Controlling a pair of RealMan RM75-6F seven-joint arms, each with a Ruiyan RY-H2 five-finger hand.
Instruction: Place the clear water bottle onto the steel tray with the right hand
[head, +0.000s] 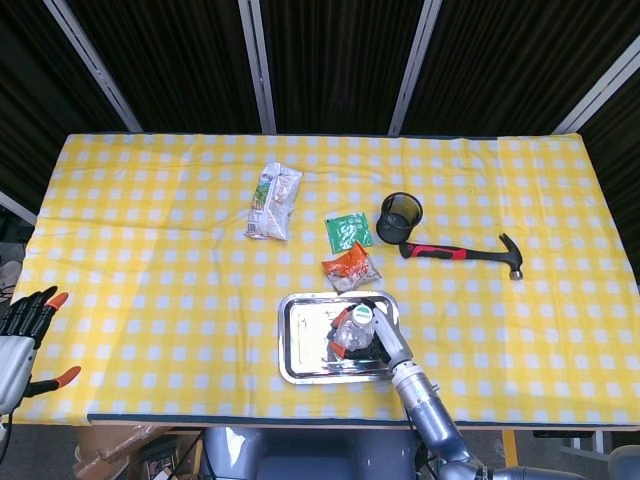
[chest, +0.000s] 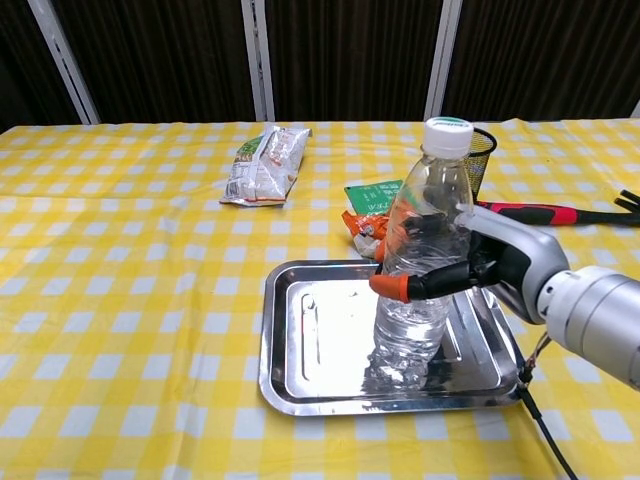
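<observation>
The clear water bottle (chest: 420, 250) with a white cap is slightly tilted, its base just above the floor of the steel tray (chest: 310, 345). My right hand (chest: 470, 262) wraps around the bottle's middle from the right, orange fingertips (chest: 388, 286) showing at its front. In the head view the bottle (head: 352, 330) and right hand (head: 382, 338) sit at the right part of the tray (head: 305, 340). My left hand (head: 25, 330) hangs off the table's left front corner, fingers apart, holding nothing.
Behind the tray lie an orange snack packet (head: 350, 268), a green packet (head: 348, 231) and a white snack bag (head: 273, 200). A black mesh cup (head: 400, 215) and a red-handled hammer (head: 465, 251) lie to the right.
</observation>
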